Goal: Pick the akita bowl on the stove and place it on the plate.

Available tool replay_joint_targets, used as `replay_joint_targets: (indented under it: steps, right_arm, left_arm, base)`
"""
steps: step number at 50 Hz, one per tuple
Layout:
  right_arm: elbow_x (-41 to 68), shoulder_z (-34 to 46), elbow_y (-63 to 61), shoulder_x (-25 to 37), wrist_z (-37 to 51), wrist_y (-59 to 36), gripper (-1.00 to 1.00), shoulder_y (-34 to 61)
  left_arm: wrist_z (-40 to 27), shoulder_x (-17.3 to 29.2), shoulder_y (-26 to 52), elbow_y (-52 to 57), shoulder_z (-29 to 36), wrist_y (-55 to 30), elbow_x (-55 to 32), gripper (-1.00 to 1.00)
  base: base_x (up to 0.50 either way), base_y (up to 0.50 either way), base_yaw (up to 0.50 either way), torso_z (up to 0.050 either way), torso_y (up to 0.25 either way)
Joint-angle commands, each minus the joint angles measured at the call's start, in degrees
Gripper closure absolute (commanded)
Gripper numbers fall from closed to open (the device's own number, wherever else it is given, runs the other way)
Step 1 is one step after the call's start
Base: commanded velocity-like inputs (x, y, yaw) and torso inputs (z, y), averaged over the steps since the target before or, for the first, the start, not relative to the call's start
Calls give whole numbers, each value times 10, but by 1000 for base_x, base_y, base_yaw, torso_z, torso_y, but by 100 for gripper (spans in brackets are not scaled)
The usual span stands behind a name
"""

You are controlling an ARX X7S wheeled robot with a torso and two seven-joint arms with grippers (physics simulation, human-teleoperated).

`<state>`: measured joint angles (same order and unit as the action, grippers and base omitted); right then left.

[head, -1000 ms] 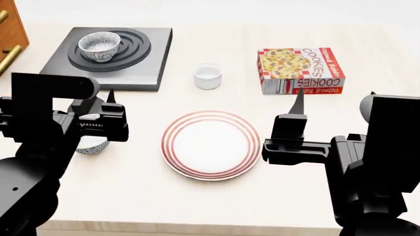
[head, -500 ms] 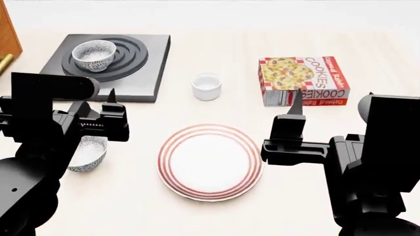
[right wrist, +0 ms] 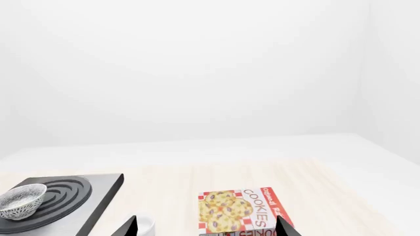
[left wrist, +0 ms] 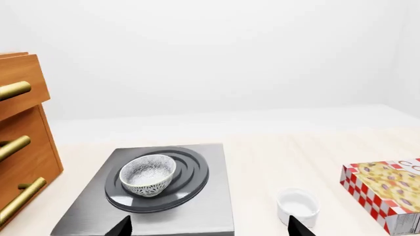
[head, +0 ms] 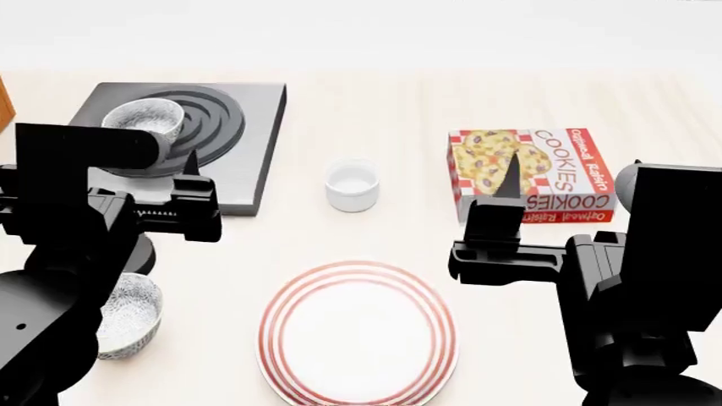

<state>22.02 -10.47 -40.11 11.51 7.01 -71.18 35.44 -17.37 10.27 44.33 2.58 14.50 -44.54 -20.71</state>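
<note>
The akita bowl (head: pixel 141 119) sits on the stove (head: pixel 243 144) at upper left; the plate (head: pixel 358 334) lies bottom centre. My left jaws (head: pixel 181 203) and right jaws (head: pixel 505 199) are spread, empty.

Readable text: only on the cookie box

The cookie box (head: pixel 528 173) carries "COOKIES" in large red letters on its top face and again on its near side; the smaller print beside each reads "Oatmeal Raisin"
</note>
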Motion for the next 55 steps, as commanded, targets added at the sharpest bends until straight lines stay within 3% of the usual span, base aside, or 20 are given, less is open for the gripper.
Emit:
replay_joint_targets:
  steps: [1, 55]
  right_arm:
    - [4, 0, 1, 2, 2, 3, -100, -2]
    - [22, 2, 5, 9, 16, 8, -100, -3]
  left_arm:
    - [-3, 2, -1, 6, 2, -2, -5, -100]
    - [-12, 10, 9, 3, 11, -3, -20, -100]
  base:
    - [277, 0, 0, 0, 0]
    - [286, 0, 0, 0, 0]
